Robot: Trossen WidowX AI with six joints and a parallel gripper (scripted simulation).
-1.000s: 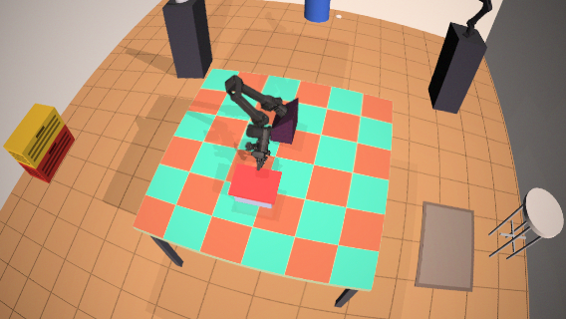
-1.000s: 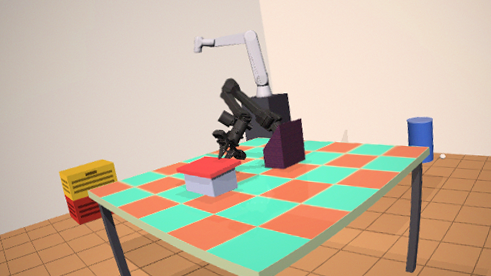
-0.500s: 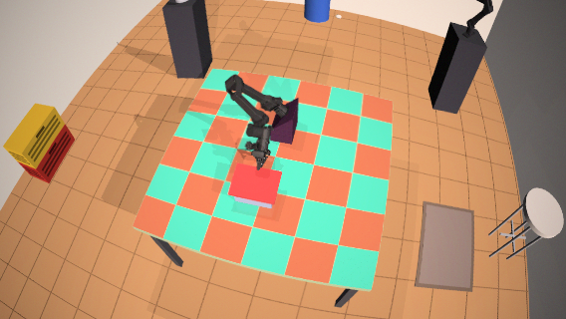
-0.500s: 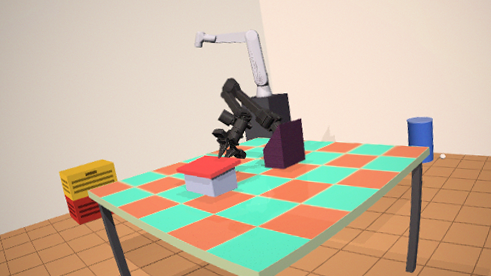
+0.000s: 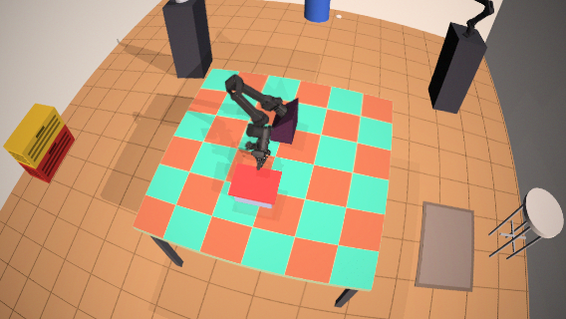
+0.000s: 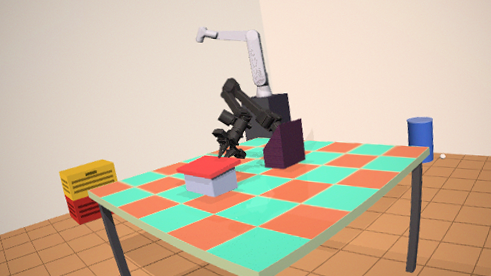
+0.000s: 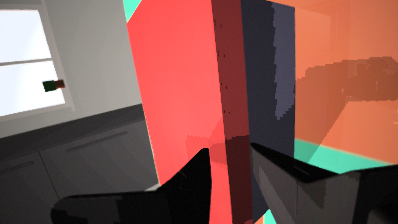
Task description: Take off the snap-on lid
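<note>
The end effector point(image 5: 260, 164) is open at the far rim of the lid point(image 5: 255, 184), which sits on the storage box point(image 6: 208, 183) mid-desk. A dark wedge block point(image 5: 285, 122) stands just beside the arm, toward the far edge of the desk point(image 5: 319, 249). The near edge and both near corners carry nothing.

One red lid point(image 5: 255, 182) sits on one box point(image 6: 209, 183). One purple wedge point(image 6: 285, 144) stands on the worktop point(image 5: 329, 234). One stool point(image 5: 537, 215), one blue barrel point(image 6: 421, 131).
</note>
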